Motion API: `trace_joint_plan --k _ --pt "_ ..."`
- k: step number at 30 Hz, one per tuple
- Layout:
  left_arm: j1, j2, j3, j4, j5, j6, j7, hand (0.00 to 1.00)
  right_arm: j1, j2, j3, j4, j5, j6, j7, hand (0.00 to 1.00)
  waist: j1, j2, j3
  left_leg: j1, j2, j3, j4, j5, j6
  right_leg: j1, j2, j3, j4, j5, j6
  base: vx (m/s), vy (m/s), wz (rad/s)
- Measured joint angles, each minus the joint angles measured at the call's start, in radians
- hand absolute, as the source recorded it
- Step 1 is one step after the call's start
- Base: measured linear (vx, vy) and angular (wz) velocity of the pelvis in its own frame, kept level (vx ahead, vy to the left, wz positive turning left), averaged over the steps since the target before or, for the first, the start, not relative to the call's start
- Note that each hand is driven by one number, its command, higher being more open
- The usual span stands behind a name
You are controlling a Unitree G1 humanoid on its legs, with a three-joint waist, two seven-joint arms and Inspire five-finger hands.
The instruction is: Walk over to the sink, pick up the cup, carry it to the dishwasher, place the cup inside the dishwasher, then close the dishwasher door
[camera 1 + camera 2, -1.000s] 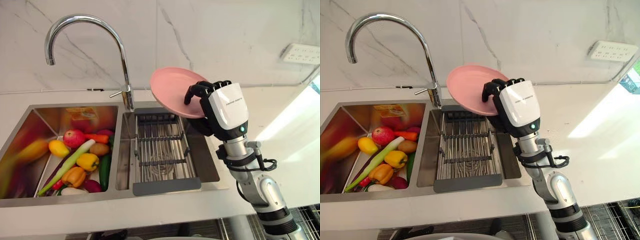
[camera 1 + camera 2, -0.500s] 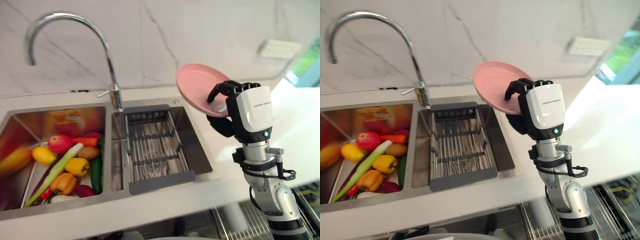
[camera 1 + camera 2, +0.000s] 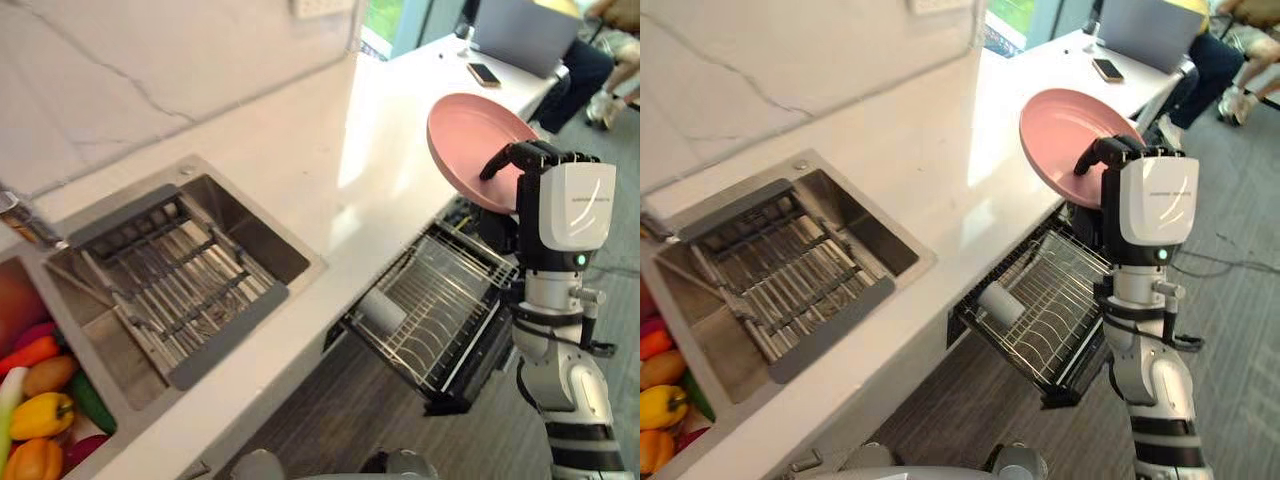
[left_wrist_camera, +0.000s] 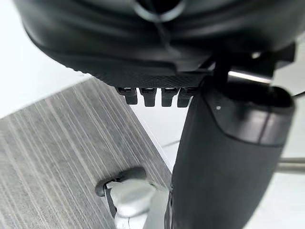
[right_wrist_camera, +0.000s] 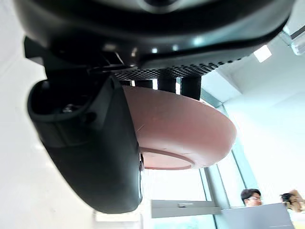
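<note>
Now | pink plate (image 3: 465, 135) gripped in right hand (image 3: 566, 205) | near dishwasher rack (image 3: 440, 318)

Probably a kitchen: sink (image 3: 258, 238), open dishwasher (image 3: 452, 300).

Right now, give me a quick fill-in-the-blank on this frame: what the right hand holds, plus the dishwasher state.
1. The robot's right hand is shut on a round plate whose colour is ____.
2. The wire dishwasher rack is pulled ____ from under the white countertop.
3. A white cylindrical cup lies on its ____ in that rack.

Missing words: pink; out; side.
</note>
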Motion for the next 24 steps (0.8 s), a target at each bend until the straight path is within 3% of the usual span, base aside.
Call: trace_joint_plan --k 2,5,8,11,17,22,24 --pt "0.000 -0.001 0.029 0.003 0.000 0.007 0.003 1.00 0.001 0.000 0.001 0.000 0.001 -0.005 0.005 0.00 -0.004 -0.002 0.000 0.014 -0.001 0.005 -0.017 0.015 -0.026 0.054 0.040 0.013 -0.132 0.041 0.037 -0.05 -0.200 -0.30" --pt "0.006 -0.029 0.084 0.002 0.006 -0.016 0.006 1.00 0.018 0.007 -0.017 -0.015 0.013 -0.005 0.066 0.00 -0.004 -0.010 -0.004 0.045 -0.018 0.009 -0.090 0.052 -0.078 0.089 0.071 0.027 -0.232 0.099 0.029 -0.12 -0.089 -0.15" --pt "0.006 -0.076 0.097 -0.008 0.030 -0.065 0.014 1.00 0.049 0.043 -0.061 -0.055 0.012 -0.008 0.109 0.00 -0.005 -0.022 -0.011 0.038 -0.058 0.018 -0.142 0.088 -0.067 0.087 0.065 0.034 -0.302 0.151 0.030 -0.13 0.025 -0.03" --pt "0.004 -0.113 0.085 -0.009 0.051 -0.094 0.010 1.00 0.058 0.067 -0.070 -0.052 0.012 -0.006 0.134 0.00 -0.014 -0.021 -0.011 0.026 -0.076 0.021 -0.153 0.102 -0.052 0.068 0.049 0.040 -0.307 0.165 0.031 -0.14 0.126 -0.02" --pt "-0.033 -0.095 0.043 -0.009 0.087 -0.113 0.007 1.00 0.068 0.102 -0.072 0.039 0.013 0.023 0.142 0.00 -0.021 -0.022 -0.003 -0.050 -0.093 -0.008 -0.139 0.118 -0.028 0.011 0.030 0.017 -0.307 0.181 0.032 -0.08 0.105 0.13" --pt "-0.133 -0.056 -0.009 -0.028 0.071 -0.116 0.009 1.00 0.002 0.103 -0.052 0.161 0.034 0.079 0.129 0.00 -0.025 -0.019 0.095 -0.194 -0.090 -0.050 -0.074 0.116 0.000 -0.084 0.020 -0.006 -0.302 0.222 0.018 -0.05 0.110 0.18" --pt "-0.195 -0.044 -0.042 -0.034 0.054 -0.126 0.014 1.00 -0.059 0.105 -0.037 0.215 0.041 0.128 0.099 0.00 -0.017 -0.010 0.158 -0.263 -0.091 -0.063 -0.047 0.116 0.018 -0.136 0.012 -0.014 -0.302 0.244 0.014 -0.08 0.136 0.12"
